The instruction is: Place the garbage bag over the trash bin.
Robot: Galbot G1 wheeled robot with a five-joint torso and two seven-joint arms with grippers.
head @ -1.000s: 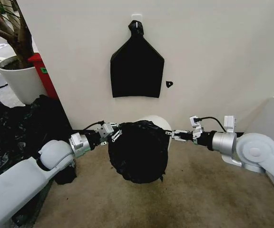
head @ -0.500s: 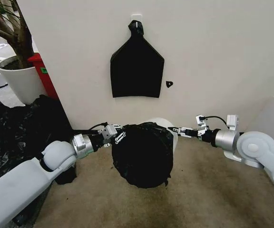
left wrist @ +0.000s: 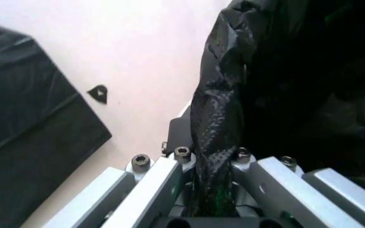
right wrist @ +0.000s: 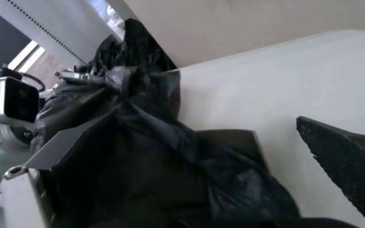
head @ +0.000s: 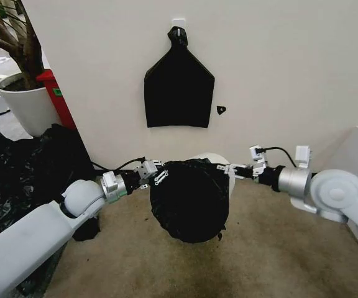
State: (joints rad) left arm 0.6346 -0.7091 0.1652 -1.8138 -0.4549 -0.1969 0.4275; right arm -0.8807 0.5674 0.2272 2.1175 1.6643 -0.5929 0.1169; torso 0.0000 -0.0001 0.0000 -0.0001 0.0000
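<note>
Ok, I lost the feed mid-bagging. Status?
Left claw shut on garbage bag edge. Right claw open at opposite edge. Bag between them, partly over the trash bin. Nothing in the way.

Plain white wall (head: 278, 74) above tan carpet (head: 266, 261), potted plant (head: 18, 99) at the left.

Garbage bag (head: 190, 200) sits partly over trash bin (head: 219, 162), w/ left gripper (head: 156, 174) at its left edge, right gripper (head: 230, 169) at its right; wall behind.
</note>
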